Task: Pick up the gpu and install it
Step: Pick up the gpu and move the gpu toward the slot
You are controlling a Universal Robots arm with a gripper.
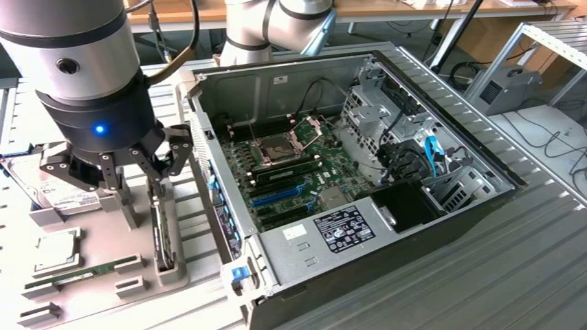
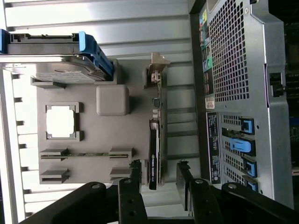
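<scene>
Pincer (image 2: 159, 164) open, over gpu (image 2: 153, 144) | step: pick-up; gpu on edge in stand (image 2: 93, 133), not held yet | need: fingers (image 2: 135, 170) either side, straight.

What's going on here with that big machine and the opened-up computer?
A robot arm's black pincer hangs open over a flat dark graphics card with a silver metal end bracket, which stands on edge in a grey holder tray. Its fingers line up on either side of the card without gripping it. Beside the tray, the open black and silver computer case shows its green motherboard. The card is not installed yet.
</scene>
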